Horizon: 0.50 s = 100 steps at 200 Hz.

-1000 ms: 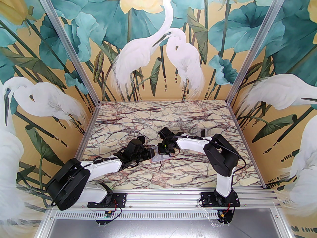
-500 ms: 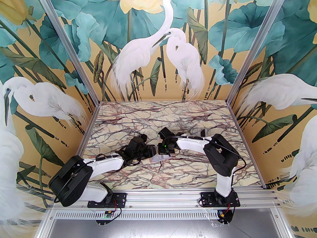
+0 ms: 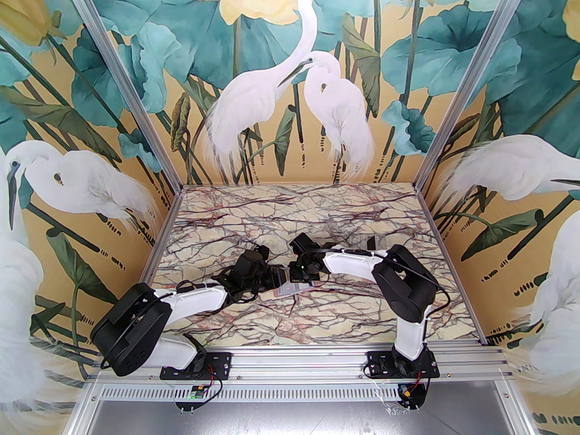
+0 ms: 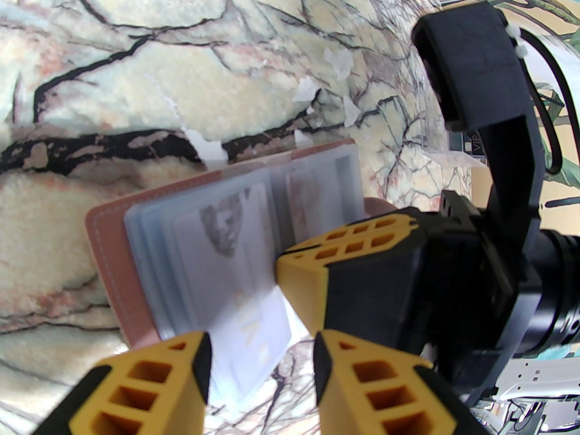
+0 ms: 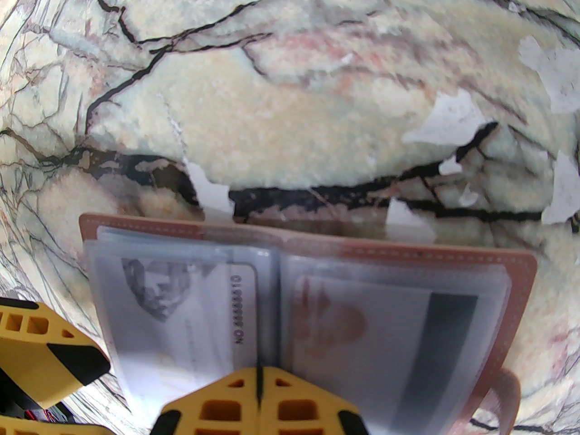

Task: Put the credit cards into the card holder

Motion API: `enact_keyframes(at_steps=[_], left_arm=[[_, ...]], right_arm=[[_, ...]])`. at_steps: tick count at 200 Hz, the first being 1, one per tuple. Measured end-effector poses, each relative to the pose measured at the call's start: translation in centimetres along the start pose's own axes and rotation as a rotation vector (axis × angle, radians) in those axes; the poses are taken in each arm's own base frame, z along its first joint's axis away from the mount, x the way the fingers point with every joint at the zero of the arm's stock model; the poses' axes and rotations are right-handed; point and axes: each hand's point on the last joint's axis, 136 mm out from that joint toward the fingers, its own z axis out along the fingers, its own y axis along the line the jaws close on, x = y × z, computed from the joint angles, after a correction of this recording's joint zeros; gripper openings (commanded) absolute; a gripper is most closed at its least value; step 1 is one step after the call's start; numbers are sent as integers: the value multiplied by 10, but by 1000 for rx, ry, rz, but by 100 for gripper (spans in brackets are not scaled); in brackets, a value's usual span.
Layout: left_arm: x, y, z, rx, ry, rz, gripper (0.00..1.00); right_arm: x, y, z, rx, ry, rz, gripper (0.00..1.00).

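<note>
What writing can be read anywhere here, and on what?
"VIP": small dark card on the marble table, beyond the open dusty-pink leather-like card holder.
"NO" plus digits, mostly eights, blurred: pale grey card in its left sleeve.
Nothing else readable.

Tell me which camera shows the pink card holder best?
The right wrist view: the card holder lies open, both sleeve pages facing the camera. The left wrist view shows it slanted, partly blocked; the top view shows a tiny patch.
</note>
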Motion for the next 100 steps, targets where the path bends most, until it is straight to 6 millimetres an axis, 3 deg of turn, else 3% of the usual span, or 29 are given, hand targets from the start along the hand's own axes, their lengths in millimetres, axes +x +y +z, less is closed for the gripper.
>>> enact_keyframes(at_steps=[100], left_arm=[[-3,3,0,-16,-18,1,45]], right_arm=[[0,0,0,0,0,0,5]])
